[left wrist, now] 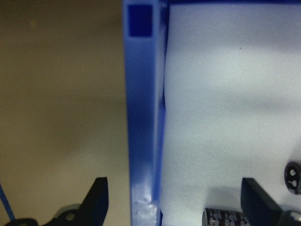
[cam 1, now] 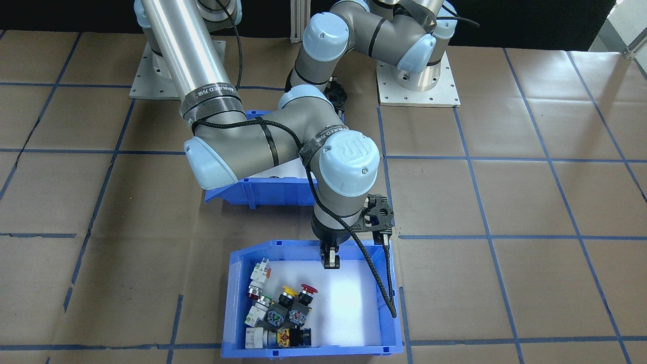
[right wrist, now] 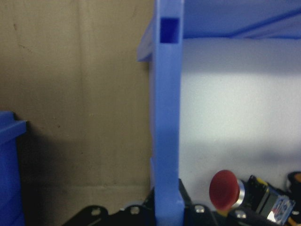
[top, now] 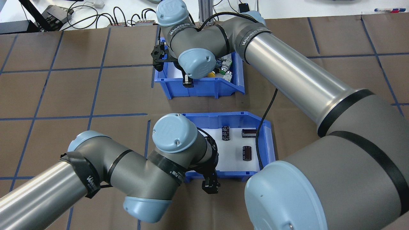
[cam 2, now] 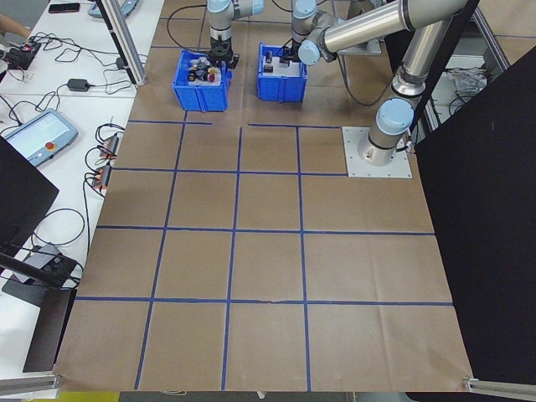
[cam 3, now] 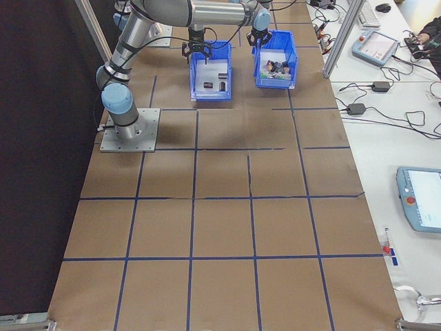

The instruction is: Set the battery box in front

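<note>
The battery box (top: 239, 119) sits on the worktop (top: 64, 95) on the robot's side, with the switch box (top: 204, 88) just beyond it toward the operators' edge, the two apart with a strip of bare paper between them. Three dark batteries (top: 225, 133) lie loose on its white foam floor. The left claw (left wrist: 171, 197) straddles the box's near wall: in the left wrist view one finger stands outside the blue wall and the other inside over the foam, both clear of the plastic, so this claw is spread and grasping nothing. That placement suits a pinch on the wall, judged the likely way to lift or drag the box. The right claw (cam 1: 331, 259) is set on the wall of the switch box, and the right wrist view shows that wall running down between its fingers with no gap to be seen, so it appears clenched on the wall. The red-capped switch (right wrist: 225, 189) lies just inside. Judged from this layout, the boxes are to trade places, and the battery box has not yet reached the front.
</note>
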